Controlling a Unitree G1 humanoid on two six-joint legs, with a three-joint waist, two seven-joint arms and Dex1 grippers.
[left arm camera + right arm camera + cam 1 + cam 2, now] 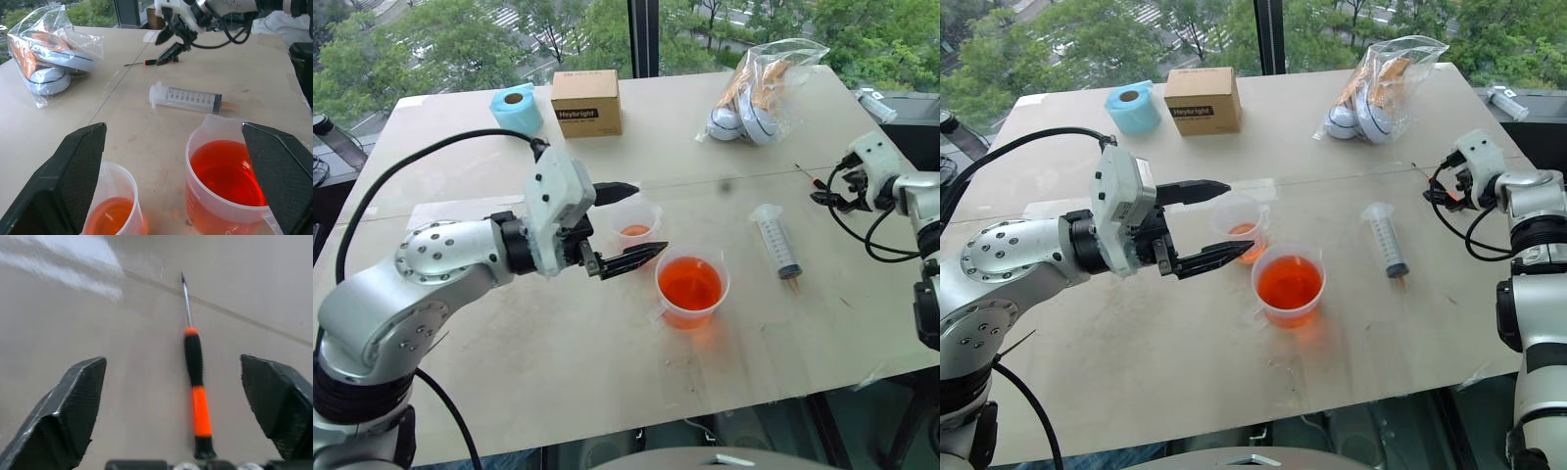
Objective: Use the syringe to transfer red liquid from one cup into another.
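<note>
Left gripper (631,223) wide open, empty, hovering by small cup (634,226). Right gripper (176,406) wide open over screwdriver (195,382), touching nothing. Syringe (775,240) flat on table (558,343).

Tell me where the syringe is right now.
The syringe lies flat on the table, right of the larger cup of red liquid, with the open right gripper farther right.

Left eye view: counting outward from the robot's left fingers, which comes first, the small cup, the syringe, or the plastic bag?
1. Small cup: right by the open left fingers.
2. Syringe: lying flat on the table, past the big cup of red liquid.
3. Plastic bag: at the table's far edge by the window.
</note>
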